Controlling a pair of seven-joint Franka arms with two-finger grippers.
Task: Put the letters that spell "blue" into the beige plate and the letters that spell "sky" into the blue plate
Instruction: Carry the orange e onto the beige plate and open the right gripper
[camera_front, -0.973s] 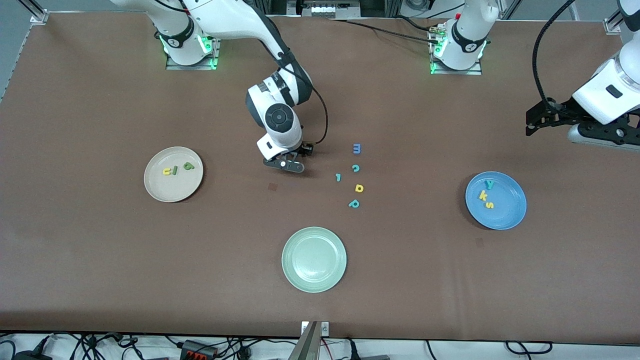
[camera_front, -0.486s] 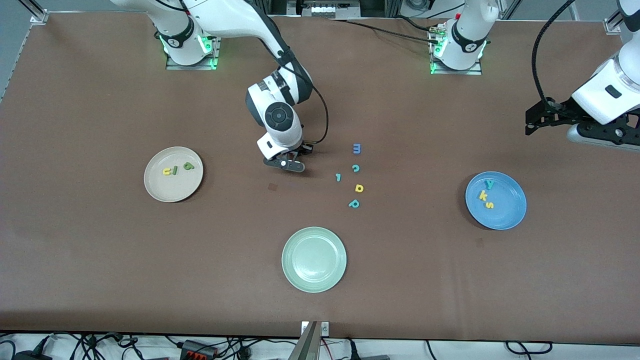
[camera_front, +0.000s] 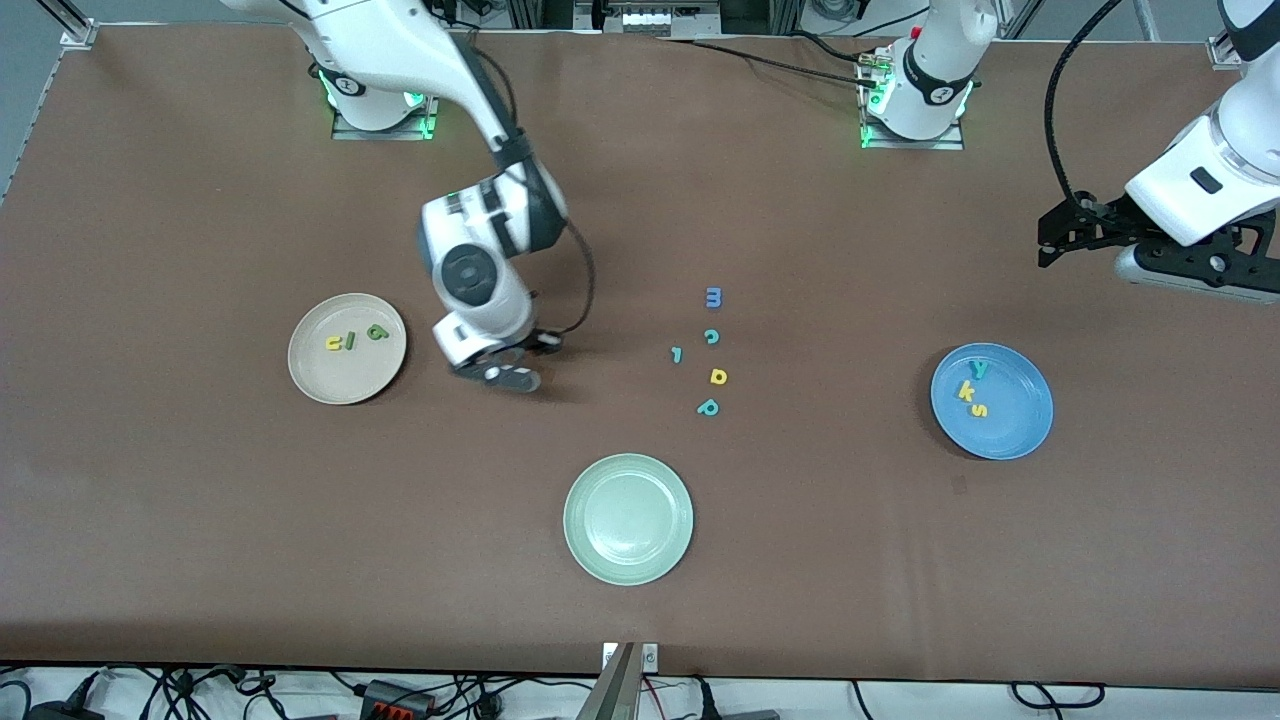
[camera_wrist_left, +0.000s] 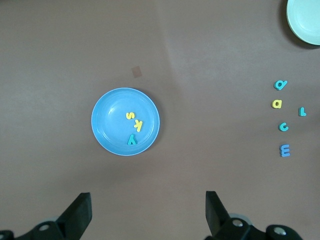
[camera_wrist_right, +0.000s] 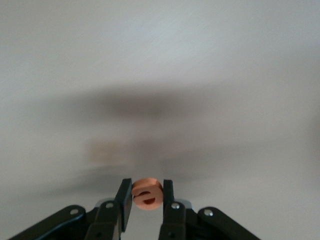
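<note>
Right gripper clamped on orange-red e, over bare table just beside beige plate, left gripper waiting with fingers apart, above blue plate.

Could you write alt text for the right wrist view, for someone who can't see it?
The right gripper pinches a small orange-red foam letter e between its two black fingers, held up over a blurred, pale-looking table.
</note>
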